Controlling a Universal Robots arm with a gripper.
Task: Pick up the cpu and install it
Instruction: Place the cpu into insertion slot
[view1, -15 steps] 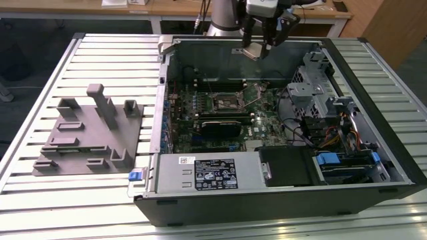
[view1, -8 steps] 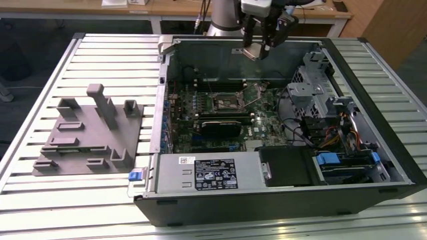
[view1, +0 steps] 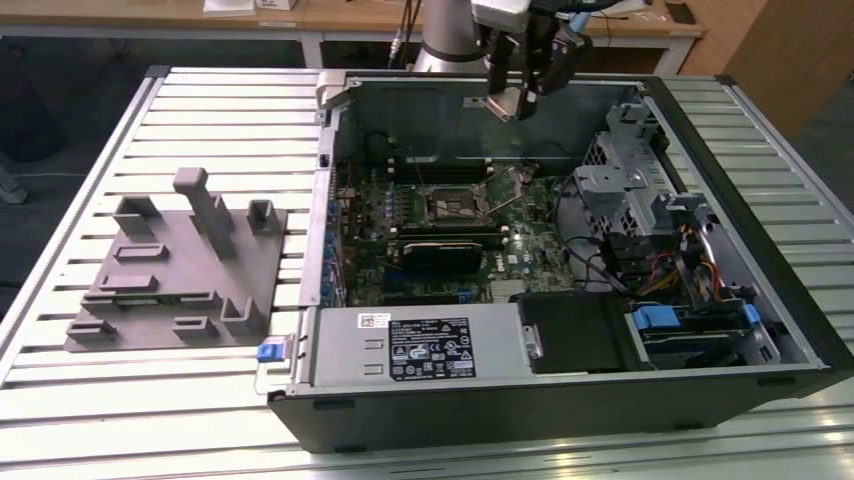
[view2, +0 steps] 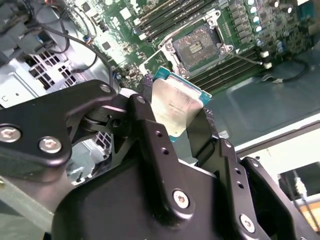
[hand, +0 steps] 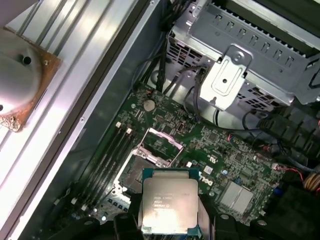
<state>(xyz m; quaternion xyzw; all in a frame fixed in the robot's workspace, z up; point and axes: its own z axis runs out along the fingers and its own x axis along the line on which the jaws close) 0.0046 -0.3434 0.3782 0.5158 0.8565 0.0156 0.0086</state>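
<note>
One chip, one gripper, that's basically the whole scene. The gripper (view1: 515, 100) hangs over the far side of the open computer case (view1: 561, 410), and its two fingers are clamped on opposite edges of the cpu (view1: 507, 104), so the chip is up in the air, not touching anything in the case.

In the second wrist view the cpu (view2: 177, 107) sits pinched between the black fingers (view2: 145, 97), silvery top facing the camera, green edge showing around it. In the first wrist view it's the same story: cpu (hand: 169, 205) in the grip, with the motherboard (hand: 220, 150) well below it.

The socket (view1: 451, 205) on the board is open, with its metal frame flipped up, and nothing is sitting in it. In the first wrist view the socket (hand: 132, 175) is just beside the held chip's edge.

The case lies on its side on a slatted metal table (view1: 200, 100). A gray fixture (view1: 174, 265) sits on the table on the exterior view's left, apart from the case.
</note>
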